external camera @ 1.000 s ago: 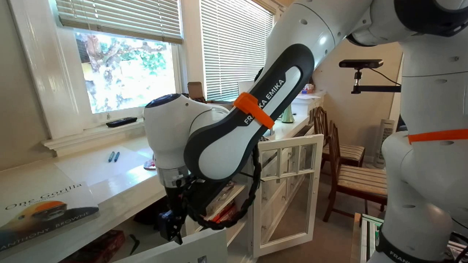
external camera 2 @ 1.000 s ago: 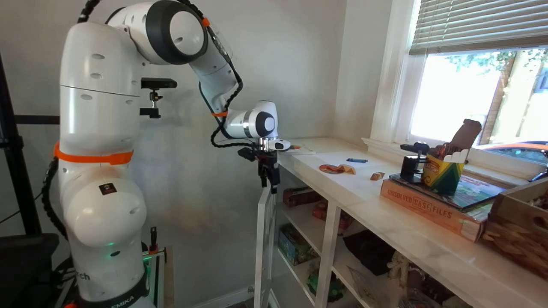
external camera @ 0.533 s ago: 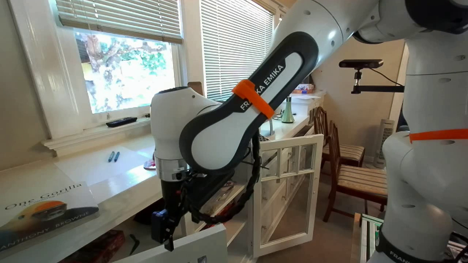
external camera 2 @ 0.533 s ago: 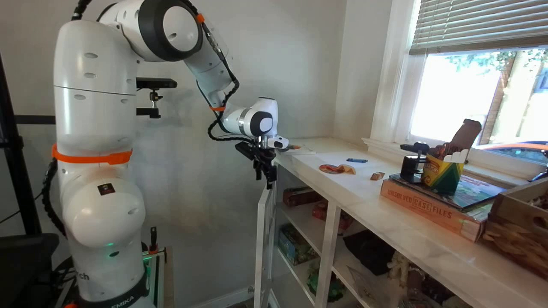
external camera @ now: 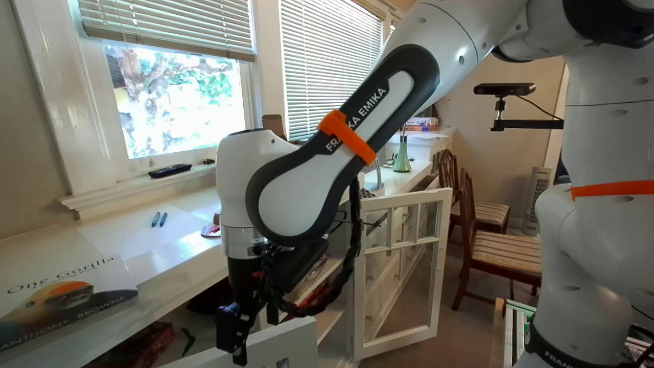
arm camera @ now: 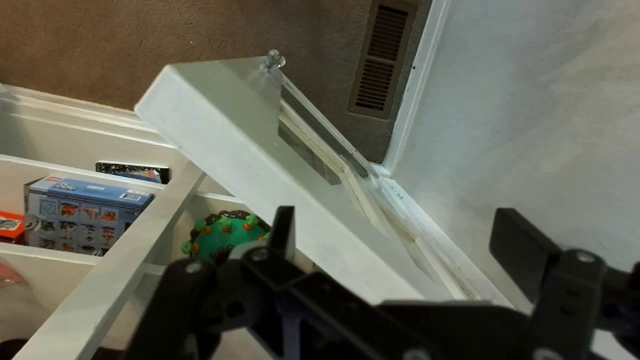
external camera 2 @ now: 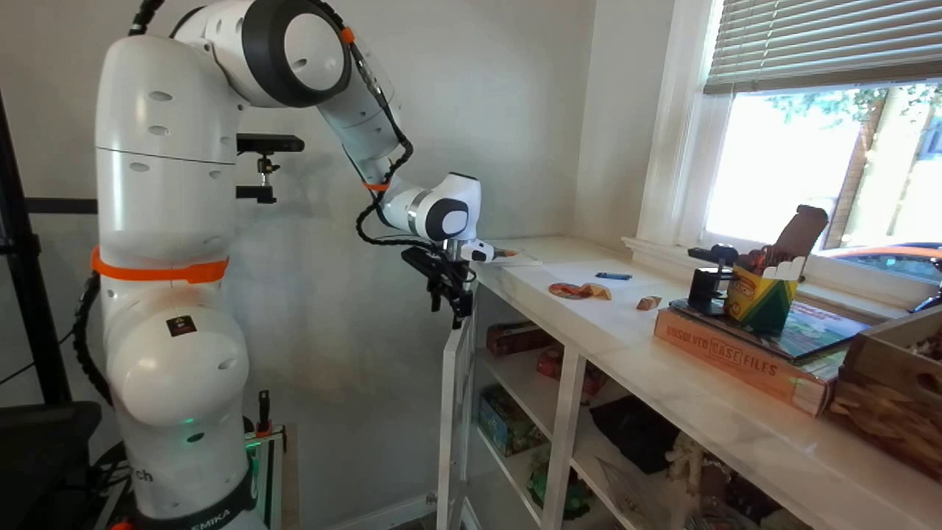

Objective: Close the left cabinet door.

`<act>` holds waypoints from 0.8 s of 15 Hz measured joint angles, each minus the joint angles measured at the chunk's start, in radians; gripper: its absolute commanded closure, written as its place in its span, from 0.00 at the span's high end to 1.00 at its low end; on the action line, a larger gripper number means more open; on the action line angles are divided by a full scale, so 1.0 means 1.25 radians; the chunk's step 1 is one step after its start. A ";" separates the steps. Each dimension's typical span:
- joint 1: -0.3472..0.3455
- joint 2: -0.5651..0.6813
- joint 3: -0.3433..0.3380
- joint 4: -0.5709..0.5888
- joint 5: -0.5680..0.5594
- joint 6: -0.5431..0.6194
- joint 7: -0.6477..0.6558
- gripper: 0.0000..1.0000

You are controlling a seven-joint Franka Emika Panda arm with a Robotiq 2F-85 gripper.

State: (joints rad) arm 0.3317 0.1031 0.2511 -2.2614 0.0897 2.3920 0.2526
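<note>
The left cabinet door (arm camera: 265,185) is white with glass panes and stands swung open, its glass knob (arm camera: 275,59) at the free end. It shows almost edge-on in an exterior view (external camera 2: 449,412), while only its upper part shows in an exterior view (external camera: 299,341). My gripper (arm camera: 403,237) is open over the door's top edge, which runs between the spread fingers. One finger (arm camera: 285,225) is on the cabinet side, the opposite finger (arm camera: 520,245) on the wall side. Whether either touches the door I cannot tell. The door's lower part is hidden in the wrist view.
The matching four-pane door (external camera: 401,271) also stands open. A white counter (external camera 2: 603,338) overhangs shelves holding toys and a blue box (arm camera: 85,215). The wall (arm camera: 540,100) rises close beside the door. A book (external camera: 61,301) lies on the counter near the arm.
My gripper has turned and tilted, shifting slightly toward the wall side and lower against the door's top in an exterior view. The door has not moved.
</note>
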 measured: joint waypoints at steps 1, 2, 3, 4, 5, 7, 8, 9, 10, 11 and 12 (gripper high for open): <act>0.000 0.002 0.000 -0.001 0.000 0.000 -0.007 1.00; 0.000 0.004 0.000 -0.002 0.000 0.000 -0.014 1.00; -0.001 0.006 0.001 -0.002 0.000 0.000 -0.020 1.00; -0.002 0.009 0.001 -0.003 0.000 0.000 -0.027 1.00; -0.003 0.011 0.002 -0.003 0.000 0.001 -0.037 1.00; -0.005 0.017 0.004 -0.004 0.004 0.001 -0.068 1.00; -0.006 0.019 0.005 -0.006 0.008 0.001 -0.088 1.00; -0.007 0.020 0.006 -0.007 0.008 0.001 -0.106 1.00; -0.008 0.020 0.006 -0.008 0.008 0.001 -0.121 1.00; -0.010 0.020 0.006 -0.010 0.008 0.001 -0.132 1.00; -0.011 0.020 0.006 -0.012 0.008 0.001 -0.141 1.00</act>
State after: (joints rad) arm 0.3176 0.1281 0.2591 -2.2761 0.1001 2.3926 0.0765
